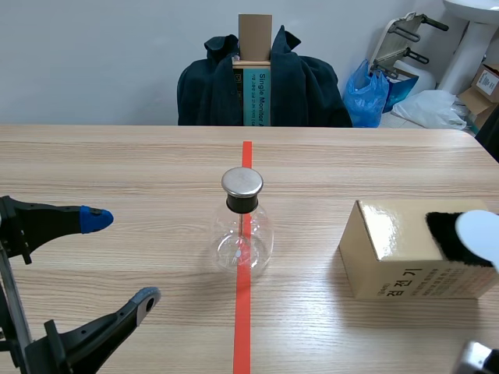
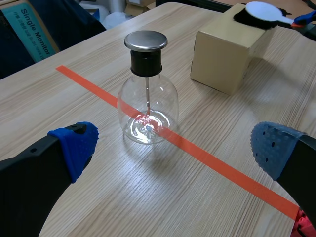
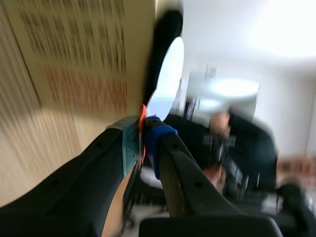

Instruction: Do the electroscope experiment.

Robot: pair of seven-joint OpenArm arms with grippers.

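Note:
The electroscope, a clear glass flask [image 1: 243, 234] with a round metal cap and a thin rod inside, stands mid-table on the red tape line; in the left wrist view the flask [image 2: 148, 98] is ahead of my fingers. My left gripper [image 1: 121, 261] is open near the table's left front, nothing between its fingers [image 2: 74, 148]. On a cardboard box [image 1: 398, 257] at the right lies a black furry cloth [image 1: 448, 230]. A white round paddle [image 1: 479, 234] rests against that cloth. My right gripper [image 3: 143, 136] is shut on the paddle's [image 3: 168, 74] thin orange handle.
A chair draped with a dark jacket [image 1: 304, 86] stands beyond the table's far edge, with a teal-labelled carton on it. A blue bag [image 1: 370, 93] and other clutter sit on the floor at the back right. The box [image 2: 222, 54] stands right of the flask.

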